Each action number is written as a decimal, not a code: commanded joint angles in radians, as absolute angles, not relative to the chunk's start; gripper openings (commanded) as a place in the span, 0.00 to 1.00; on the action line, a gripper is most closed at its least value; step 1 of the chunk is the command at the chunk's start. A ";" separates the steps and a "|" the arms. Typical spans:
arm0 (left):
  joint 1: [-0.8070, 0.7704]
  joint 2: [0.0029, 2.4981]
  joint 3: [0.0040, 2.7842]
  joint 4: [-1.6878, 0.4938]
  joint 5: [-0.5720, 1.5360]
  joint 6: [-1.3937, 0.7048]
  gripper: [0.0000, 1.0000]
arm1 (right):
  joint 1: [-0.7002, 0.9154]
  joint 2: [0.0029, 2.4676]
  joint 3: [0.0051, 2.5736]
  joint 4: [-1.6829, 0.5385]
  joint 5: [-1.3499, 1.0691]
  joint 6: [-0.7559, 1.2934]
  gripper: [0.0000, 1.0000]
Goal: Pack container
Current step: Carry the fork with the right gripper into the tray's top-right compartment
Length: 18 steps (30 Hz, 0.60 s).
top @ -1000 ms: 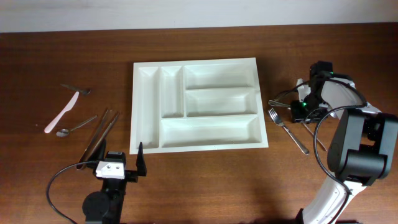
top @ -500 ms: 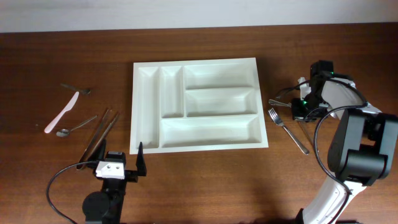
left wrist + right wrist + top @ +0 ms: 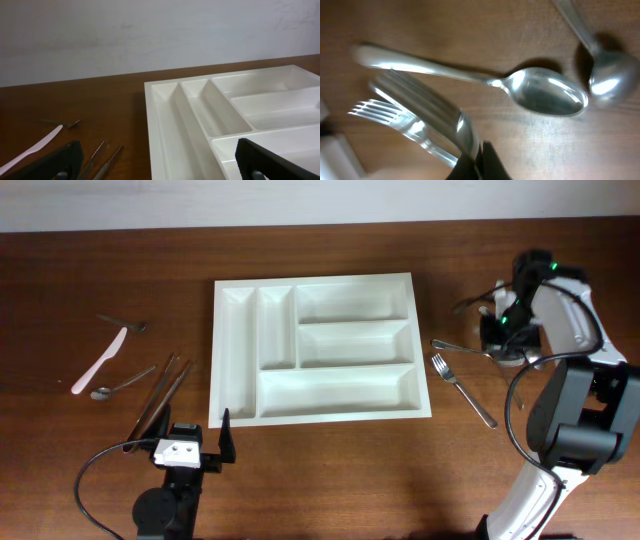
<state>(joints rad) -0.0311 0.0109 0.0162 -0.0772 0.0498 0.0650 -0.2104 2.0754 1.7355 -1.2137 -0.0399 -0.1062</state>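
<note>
Scanning left to right: pink plastic utensil (image 3: 100,360) lies far left on the brown wooden table (image 3: 330,470). Left gripper (image 3: 159,150) has jaws spread wide, empty, near the tray's front-left corner. Large white rectangular plastic cutlery tray (image 3: 312,280) sits flat mid-table, long axis left-right, two narrow slots at its left end. Right gripper (image 3: 479,162), beyond the tray's right edge, is pinched tight on a silver metal fork (image 3: 435,125) above a steel spoon (image 3: 545,95).
</note>
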 commanded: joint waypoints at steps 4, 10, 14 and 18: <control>-0.025 0.005 0.009 -0.075 0.057 0.084 0.99 | -0.133 2.069 1.983 -1.335 -0.239 -0.177 0.04; -0.025 0.005 0.009 -0.075 0.057 0.084 0.99 | 0.073 2.069 2.053 -1.245 -0.201 -0.031 0.04; -0.025 0.005 0.009 -0.075 0.057 0.084 0.99 | 0.201 2.069 2.053 -1.066 0.004 0.318 0.04; -0.025 0.005 0.009 -0.075 0.057 0.084 0.99 | 0.290 2.069 2.053 -0.997 0.299 0.621 0.04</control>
<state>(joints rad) -0.0311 0.0109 0.0166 -0.0772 0.0498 0.0654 0.2436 2.0750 2.0312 -1.0138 0.0074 0.2901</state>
